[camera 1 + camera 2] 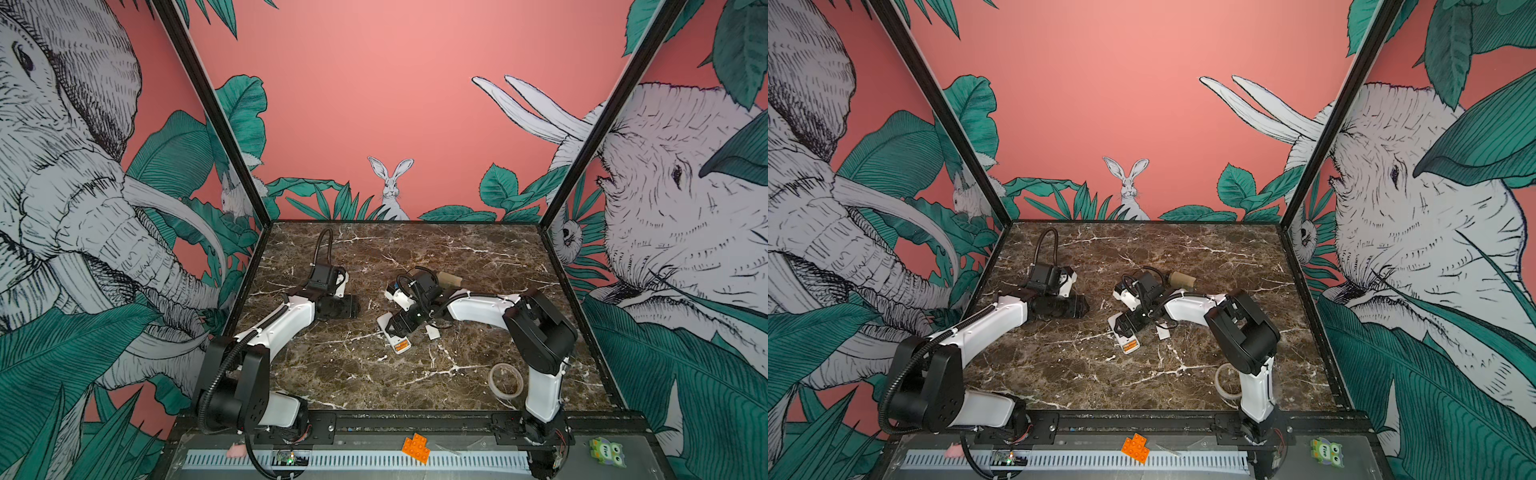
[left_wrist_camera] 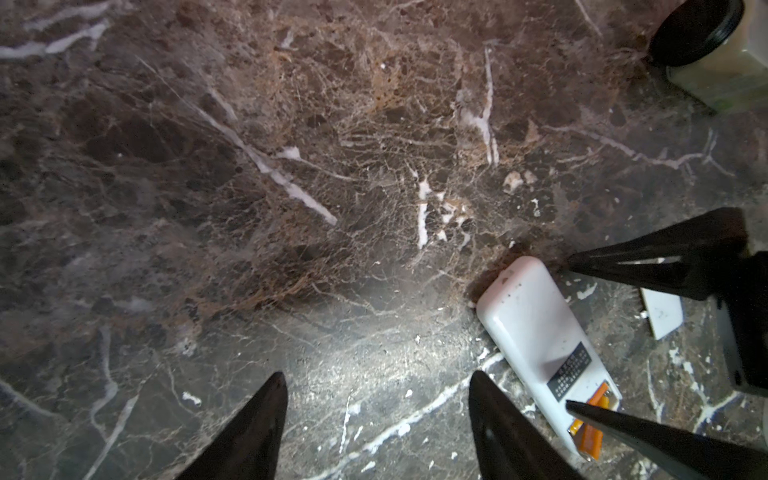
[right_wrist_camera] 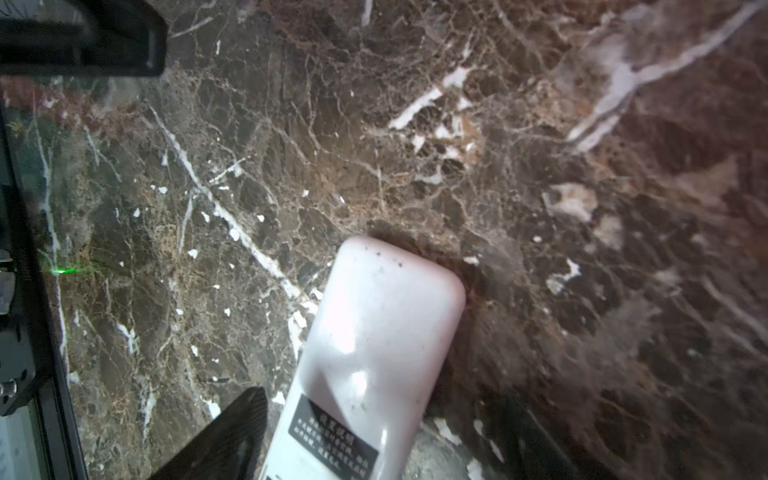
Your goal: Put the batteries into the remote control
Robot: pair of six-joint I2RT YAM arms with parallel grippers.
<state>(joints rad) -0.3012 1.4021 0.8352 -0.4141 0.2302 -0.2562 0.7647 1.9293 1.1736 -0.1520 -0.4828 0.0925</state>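
The remote control (image 2: 536,328) lies label-side up at the centre of the worktop (image 1: 478,257). The orange batteries (image 1: 401,345) show in its open 5 o'clock end. The right gripper (image 3: 384,399) fingers straddle it, apart. The left gripper (image 2: 376,374) fingers stand apart, empty. The remote is judged light, rigid and smooth: grip across the long sides.

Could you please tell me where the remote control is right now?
The remote control lies back up near the marble table's middle in both top views, straddled by the open right gripper.
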